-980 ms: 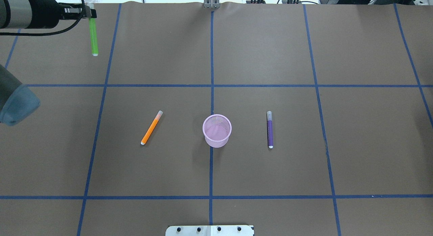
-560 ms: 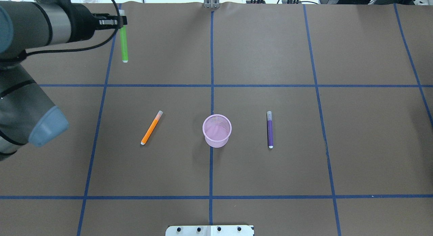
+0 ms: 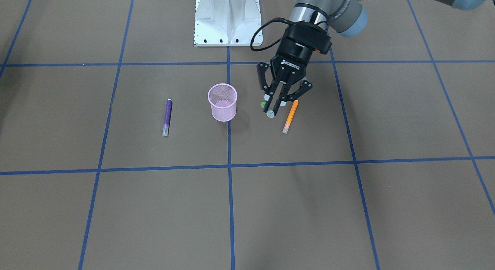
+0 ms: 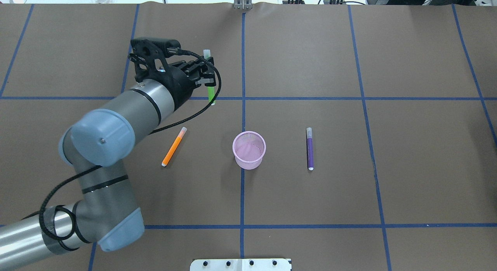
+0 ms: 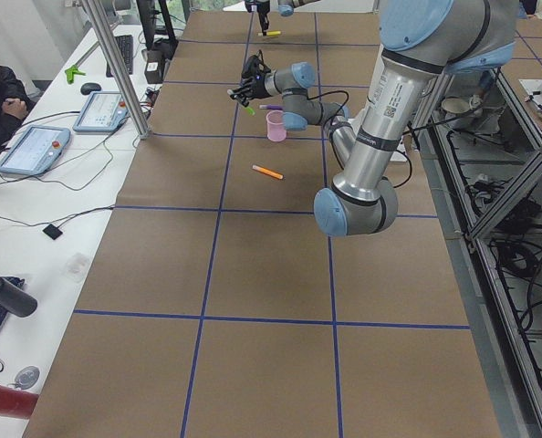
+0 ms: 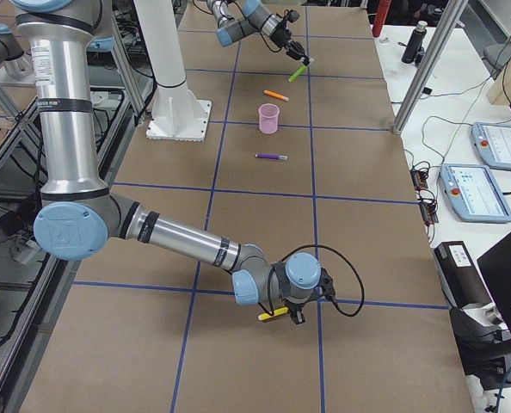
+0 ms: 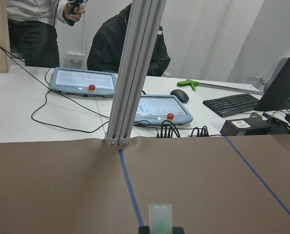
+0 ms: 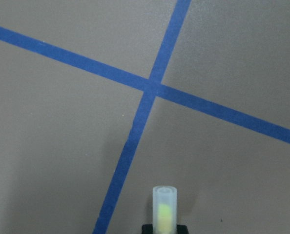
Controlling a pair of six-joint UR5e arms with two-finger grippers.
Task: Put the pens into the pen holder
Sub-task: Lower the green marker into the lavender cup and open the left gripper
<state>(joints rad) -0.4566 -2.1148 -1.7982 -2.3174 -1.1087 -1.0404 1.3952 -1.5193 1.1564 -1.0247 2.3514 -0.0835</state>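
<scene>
The left claw (image 4: 209,72) has carried the green pen (image 4: 211,94) inward, nearer the pen holder (image 4: 249,150)

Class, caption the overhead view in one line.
Left hand holds a green pen; orange pen and purple pen flank the pink cup.

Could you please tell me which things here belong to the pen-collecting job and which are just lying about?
Job: pen holder; green pen in the left gripper; yellow pen in the right gripper; orange pen; purple pen.
Lying about: keyboard, mouse, control tablets, dark bottle.
</scene>
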